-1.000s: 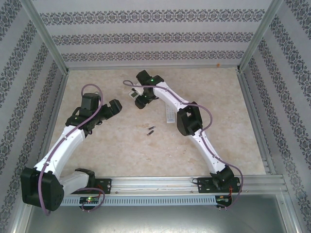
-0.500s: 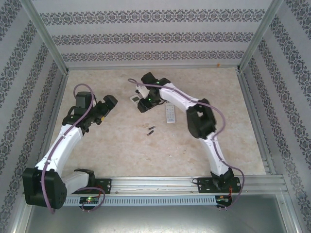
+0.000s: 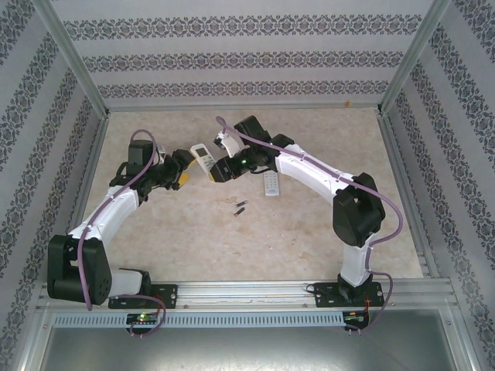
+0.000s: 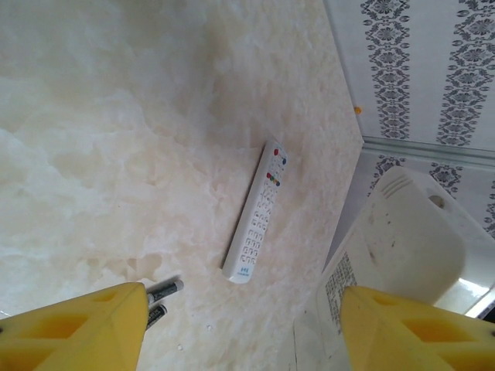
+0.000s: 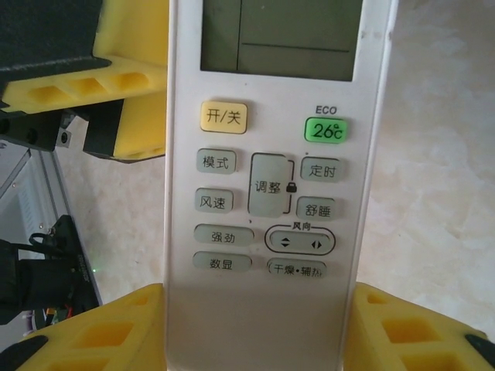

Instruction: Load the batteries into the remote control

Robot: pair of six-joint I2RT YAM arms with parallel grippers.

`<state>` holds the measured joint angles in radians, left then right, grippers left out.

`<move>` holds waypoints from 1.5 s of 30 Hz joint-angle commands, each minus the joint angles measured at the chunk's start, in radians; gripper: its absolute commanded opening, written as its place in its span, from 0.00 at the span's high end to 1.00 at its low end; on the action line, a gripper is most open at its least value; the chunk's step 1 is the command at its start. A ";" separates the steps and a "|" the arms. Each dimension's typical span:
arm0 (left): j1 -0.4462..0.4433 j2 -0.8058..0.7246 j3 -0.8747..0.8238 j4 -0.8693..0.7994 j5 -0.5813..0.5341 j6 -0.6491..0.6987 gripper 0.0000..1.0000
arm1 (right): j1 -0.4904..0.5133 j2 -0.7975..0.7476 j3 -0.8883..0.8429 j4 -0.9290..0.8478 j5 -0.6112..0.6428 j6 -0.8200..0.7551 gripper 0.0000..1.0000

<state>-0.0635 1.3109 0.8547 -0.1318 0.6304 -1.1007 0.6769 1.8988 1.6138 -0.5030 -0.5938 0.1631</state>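
Note:
My right gripper (image 5: 259, 334) is shut on the lower end of the remote control (image 5: 271, 154), a wide white unit with a display and Chinese-labelled buttons. In the top view this remote (image 3: 203, 161) hangs tilted between the right gripper (image 3: 218, 168) and the left gripper (image 3: 186, 167). The left gripper (image 4: 244, 332) is open, and the remote's plain back (image 4: 402, 247) sits against its right finger (image 4: 418, 328). Two batteries (image 4: 164, 291) lie on the table by the left finger (image 4: 77, 328), and they show as small dark sticks (image 3: 240, 207) in the top view.
A second, slim white remote (image 3: 271, 183) lies face up on the beige table (image 3: 193, 239), right of the grippers and beyond the batteries; it also appears as a slim remote (image 4: 255, 212) in the left wrist view. Patterned walls and metal rails enclose the table.
The right gripper has carried the wide remote left and tilted it toward the left gripper. The left gripper has come right to meet it, and its jaws have narrowed.

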 commanded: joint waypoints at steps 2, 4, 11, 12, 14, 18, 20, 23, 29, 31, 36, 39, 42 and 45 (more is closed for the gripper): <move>0.004 -0.026 -0.017 0.130 0.035 -0.041 0.36 | 0.037 -0.004 -0.004 0.010 -0.087 0.011 0.59; 0.005 -0.033 -0.028 0.154 0.037 -0.054 0.41 | 0.034 0.002 -0.008 0.007 -0.049 0.022 0.59; 0.005 -0.084 -0.030 0.100 -0.036 -0.001 0.36 | -0.020 0.013 -0.023 0.003 0.054 0.119 0.59; 0.006 -0.084 -0.034 0.112 -0.034 -0.002 0.35 | -0.013 0.011 -0.021 -0.001 0.047 0.103 0.59; 0.005 -0.075 -0.034 0.136 -0.018 -0.014 0.30 | 0.002 0.004 -0.020 -0.002 0.025 0.077 0.59; 0.004 -0.036 -0.022 0.143 -0.010 -0.027 0.20 | 0.022 -0.004 -0.017 0.012 -0.059 0.054 0.58; 0.005 -0.020 -0.022 0.165 0.003 -0.030 0.29 | 0.029 -0.005 -0.012 0.012 -0.084 0.046 0.58; 0.002 -0.001 -0.014 0.163 0.015 -0.023 0.51 | 0.040 -0.007 -0.010 0.012 -0.120 0.031 0.58; 0.003 -0.007 -0.006 0.114 0.007 0.003 0.85 | 0.045 -0.007 0.002 -0.017 -0.129 0.014 0.50; 0.002 -0.003 0.006 0.073 0.003 0.030 0.90 | 0.047 -0.010 0.016 -0.031 -0.132 0.004 0.44; 0.001 0.003 0.044 -0.063 -0.043 0.099 0.94 | 0.044 -0.053 0.026 -0.034 -0.036 -0.005 0.27; 0.001 0.005 0.068 -0.152 -0.082 0.095 0.95 | 0.057 -0.112 -0.031 0.046 0.096 -0.048 0.24; -0.002 -0.006 0.079 -0.208 -0.118 0.019 0.98 | 0.115 -0.165 -0.129 0.146 0.280 -0.224 0.22; -0.004 -0.022 0.082 -0.259 -0.162 -0.077 0.98 | 0.183 -0.179 -0.192 0.240 0.433 -0.399 0.20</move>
<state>-0.0643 1.3132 0.9085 -0.2886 0.5262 -1.0939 0.8017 1.7355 1.4715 -0.3855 -0.3485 -0.0303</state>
